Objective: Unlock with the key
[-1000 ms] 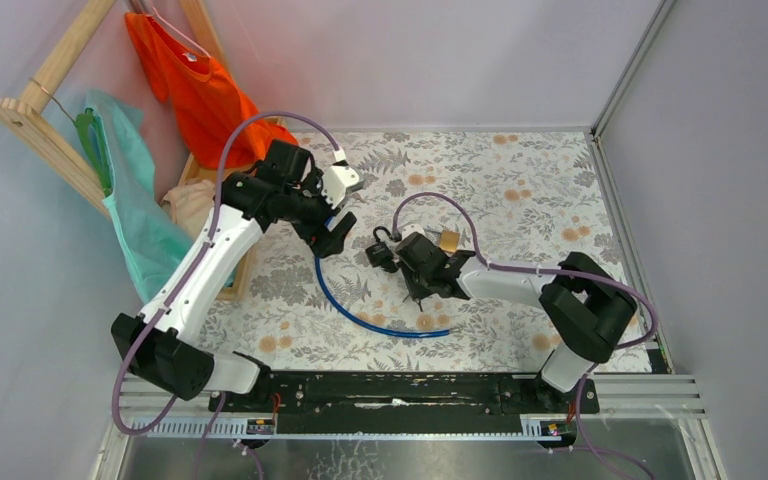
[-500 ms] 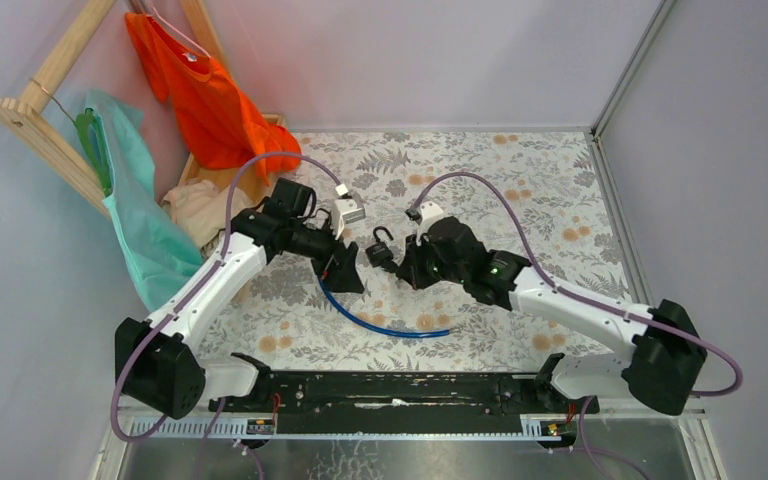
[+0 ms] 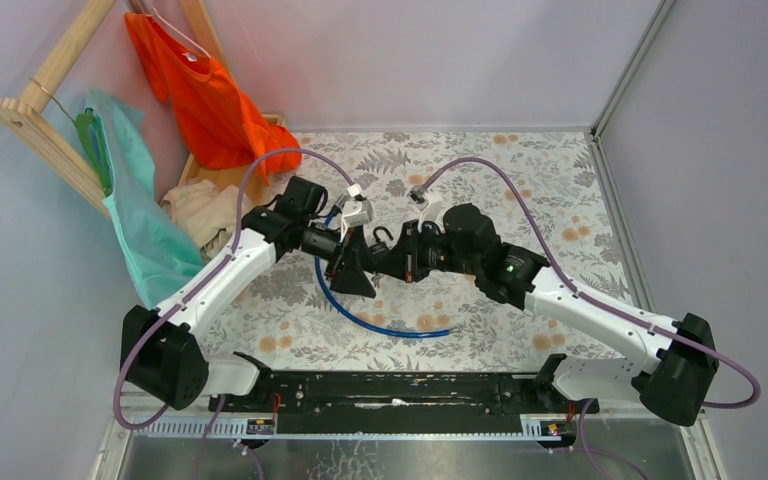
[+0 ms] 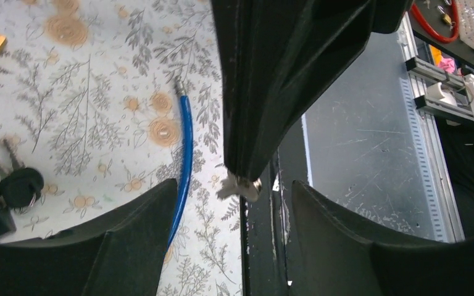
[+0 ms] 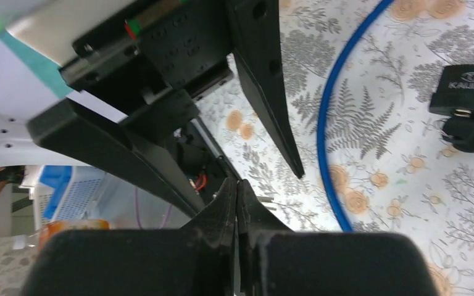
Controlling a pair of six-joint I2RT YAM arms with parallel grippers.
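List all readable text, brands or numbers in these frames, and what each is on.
"KAILING": white lettering on the black padlock, right wrist view. The letters are small, so the spelling may be slightly off.
The small emblem above that word is too small to read.
Top and left wrist views show no legible text.

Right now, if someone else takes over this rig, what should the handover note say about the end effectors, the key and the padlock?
Left end effector: open, holding nothing, fingers either side of the right one's tip.
Right end effector: shut on a small silver key at its tip.
Other key: on the table, black head against the bottom edge of the padlock; looks inserted, not certain. Neither end effector touches it.
Done: nothing confirmed; whether the padlock is open cannot be told.
Left: grip the key head, steady the padlock, turn, check it opens.
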